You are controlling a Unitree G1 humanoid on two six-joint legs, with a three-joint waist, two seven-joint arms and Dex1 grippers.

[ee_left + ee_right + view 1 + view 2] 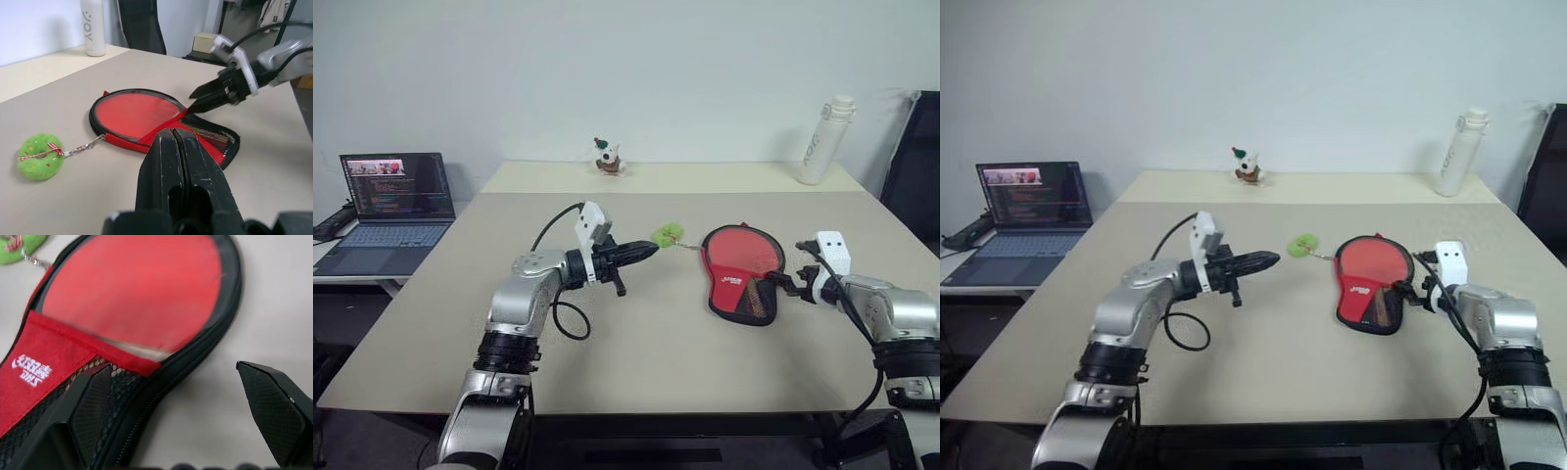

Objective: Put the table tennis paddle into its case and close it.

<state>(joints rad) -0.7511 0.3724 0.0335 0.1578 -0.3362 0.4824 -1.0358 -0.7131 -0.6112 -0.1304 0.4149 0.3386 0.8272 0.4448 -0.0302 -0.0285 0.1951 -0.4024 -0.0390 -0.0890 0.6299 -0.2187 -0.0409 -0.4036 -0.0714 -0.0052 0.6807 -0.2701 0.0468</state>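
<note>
While paddle (132, 110) lies in case (744, 294) | left gripper (651, 252) closed, empty | right gripper (186, 406) spread wide

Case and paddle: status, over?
Left gripper shut, empty, above table. Right gripper open at case edge. Paddle inside case, top flap folded back, unzipped. Green charm on zipper chain, clear.

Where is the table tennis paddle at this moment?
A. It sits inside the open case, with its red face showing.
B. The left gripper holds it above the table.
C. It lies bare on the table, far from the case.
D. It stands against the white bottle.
A: the red face of the table tennis paddle shows inside the black zip rim of the case, whose red flap covers only the handle end.
</note>
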